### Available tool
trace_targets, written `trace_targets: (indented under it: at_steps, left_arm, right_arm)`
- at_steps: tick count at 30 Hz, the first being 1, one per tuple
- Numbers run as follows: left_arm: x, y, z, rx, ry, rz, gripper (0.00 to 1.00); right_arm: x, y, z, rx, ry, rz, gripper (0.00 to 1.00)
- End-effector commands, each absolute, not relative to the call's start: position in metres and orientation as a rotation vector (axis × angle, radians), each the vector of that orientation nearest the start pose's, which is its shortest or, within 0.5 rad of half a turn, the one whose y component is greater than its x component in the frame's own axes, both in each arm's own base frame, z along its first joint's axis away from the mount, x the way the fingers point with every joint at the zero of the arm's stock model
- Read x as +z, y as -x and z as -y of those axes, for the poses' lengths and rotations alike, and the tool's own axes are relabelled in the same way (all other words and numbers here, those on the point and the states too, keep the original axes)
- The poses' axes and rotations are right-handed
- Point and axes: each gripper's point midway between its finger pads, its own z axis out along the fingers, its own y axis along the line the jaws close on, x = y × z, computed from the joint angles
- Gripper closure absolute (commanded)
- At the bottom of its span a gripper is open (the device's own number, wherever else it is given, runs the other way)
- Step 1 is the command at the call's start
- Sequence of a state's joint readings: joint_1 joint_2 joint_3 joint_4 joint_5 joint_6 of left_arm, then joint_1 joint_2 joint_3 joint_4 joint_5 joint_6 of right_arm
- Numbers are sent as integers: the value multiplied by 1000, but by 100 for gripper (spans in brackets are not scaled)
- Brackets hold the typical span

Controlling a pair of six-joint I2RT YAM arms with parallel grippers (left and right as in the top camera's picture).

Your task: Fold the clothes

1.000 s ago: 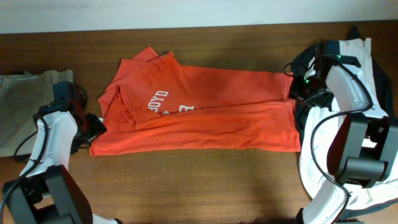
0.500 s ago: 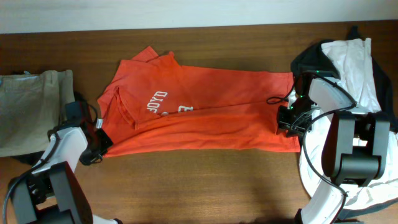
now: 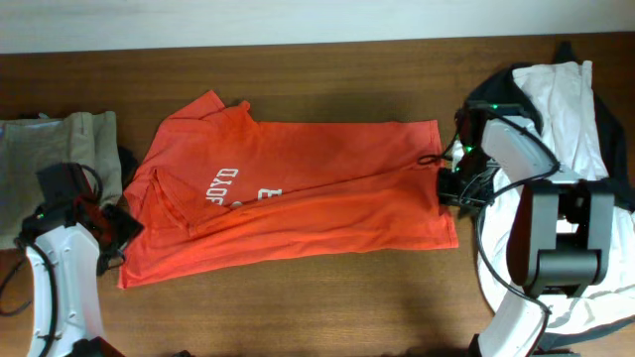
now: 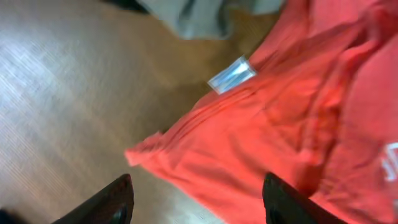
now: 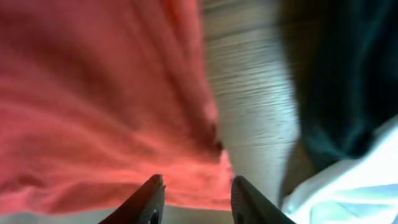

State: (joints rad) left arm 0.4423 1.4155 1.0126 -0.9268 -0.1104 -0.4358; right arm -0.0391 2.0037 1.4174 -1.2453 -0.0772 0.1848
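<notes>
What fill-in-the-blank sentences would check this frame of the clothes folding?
The red-orange T-shirt bears ____ lettering.
The khaki garment lies on the robot's ____ side.
The left gripper is ____, near the T-shirt's corner.
Missing words: white; left; open.

White lettering (image 3: 220, 182) on the T-shirt (image 3: 298, 203) is partly legible.

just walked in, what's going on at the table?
Two arms are working a red-orange T-shirt, spread partly folded on the table. The left gripper is open at its left corner, the right gripper open at its right hem; neither holds cloth. A khaki garment lies left, a white garment and a black garment right.
</notes>
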Motion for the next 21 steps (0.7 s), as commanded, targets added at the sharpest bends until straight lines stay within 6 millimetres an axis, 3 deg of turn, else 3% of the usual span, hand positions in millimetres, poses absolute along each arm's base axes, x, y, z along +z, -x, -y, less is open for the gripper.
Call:
trace_targets:
  at_steps: [1, 3, 4, 5, 8, 9, 10, 11, 12, 13, 15, 16, 17, 18, 19, 21]
  left_arm:
    - [104, -263, -130, 131, 1160, -2615, 34]
    - [104, -264, -129, 130, 1152, -2617, 34]
    - [104, -264, -129, 130, 1152, -2617, 34]
    - [104, -264, -129, 130, 1152, -2617, 34]
    - [104, -264, -129, 136, 1113, -2636, 36]
    - [104, -265, -128, 136, 1095, -2643, 41]
    - [106, -268, -125, 134, 1053, -2653, 42]
    - [112, -277, -119, 136, 954, -2668, 43]
    - [122, -290, -112, 133, 856, -2661, 43]
    - [141, -313, -98, 127, 695, -2637, 43]
    - [164, -352, -65, 39, 401, -2608, 39]
    - [173, -382, -41, -63, 215, -2603, 37]
    - [172, -410, -29, -135, 116, -2610, 32]
    - [168, -433, -31, -136, 109, -2612, 31]
    - [159, -476, -35, -124, 28, -2602, 31]
    - [141, -528, -34, -109, -75, -2586, 30]
  right_arm:
    - [25, -295, 6, 22, -401, -3390, 60]
    - [5, -274, -3, 92, -418, -3438, 60]
    - [-3, -261, -5, 104, -427, -3468, 69]
    - [-6, -248, -5, 97, -438, -3507, 96]
    - [8, -221, 20, -268, -711, -3540, 96]
    - [12, -224, 20, -250, -692, -3526, 96]
    - [18, -228, 19, -225, -667, -3506, 90]
    - [29, -238, 19, -206, -660, -3450, 62]
    - [42, -252, 20, -182, -652, -3383, 21]
    - [59, -275, 18, -122, -590, -3314, 11]
    - [81, -301, 10, -8, -504, -3253, 11]
    - [93, -312, 10, 4, -498, -3218, 11]
    - [105, -322, 10, 11, -484, -3184, 11]
    - [110, -327, 10, 16, -476, -3169, 10]
    - [111, -327, 7, 50, -443, -3175, 5]
    - [110, -327, 6, 52, -442, -3174, 5]
